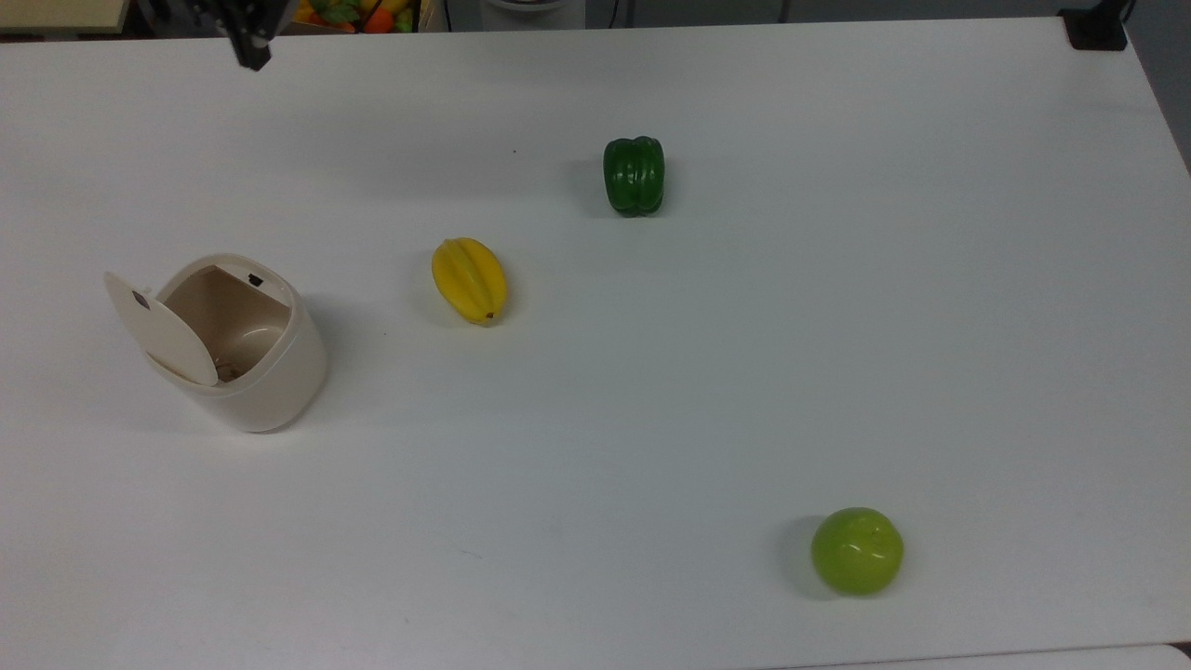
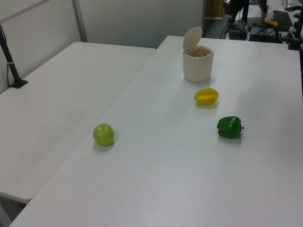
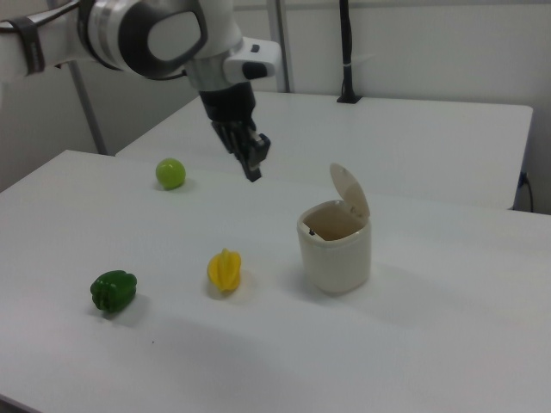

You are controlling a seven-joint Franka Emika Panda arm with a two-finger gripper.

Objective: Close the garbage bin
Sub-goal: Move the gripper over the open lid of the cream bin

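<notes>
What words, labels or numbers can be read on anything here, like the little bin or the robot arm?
None can be read.
The garbage bin: its raised lid bears a small dark mark, too small to tell if it is writing.
The arm's white casing above the gripper: no legible lettering.
The yellow starfruit, green pepper and green apple: plain.
</notes>
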